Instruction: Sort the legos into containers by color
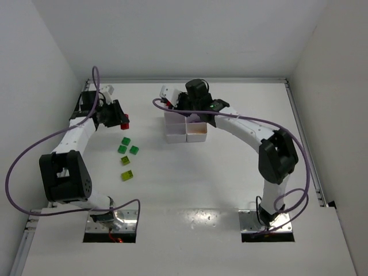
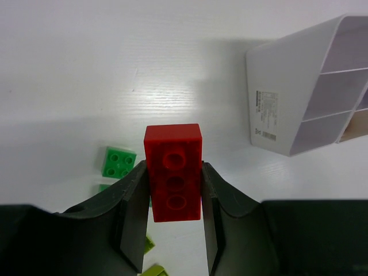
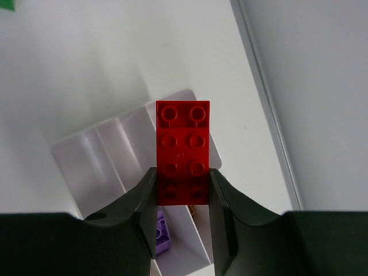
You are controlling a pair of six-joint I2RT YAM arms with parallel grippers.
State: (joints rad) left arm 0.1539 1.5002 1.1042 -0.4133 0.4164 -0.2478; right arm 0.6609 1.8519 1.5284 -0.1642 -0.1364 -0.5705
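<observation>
Roughly midway, as I judged it: two red legos were in hand and neither had been dropped. One red brick (image 2: pixel 172 172) was clamped between the fingers of the left gripper (image 2: pixel 173 190) over the bare table (image 2: pixel 115 69). The white tray (image 2: pixel 287 92) stood off ahead and to the right of those fingertips. The other red brick (image 3: pixel 183 138) was pinched at its near end by the right gripper (image 3: pixel 183 179) and jutted forward past the fingertips, above the tray's compartments. Below those fingers a purple brick (image 3: pixel 161 236) already lay in one cell, and something orange-brown (image 1: pixel 197 132) showed in a neighbouring one. Left to sort were three green bricks (image 1: pixel 122 149) and two lime bricks (image 1: pixel 127 175), loose on the table beside and behind the left fingers.
</observation>
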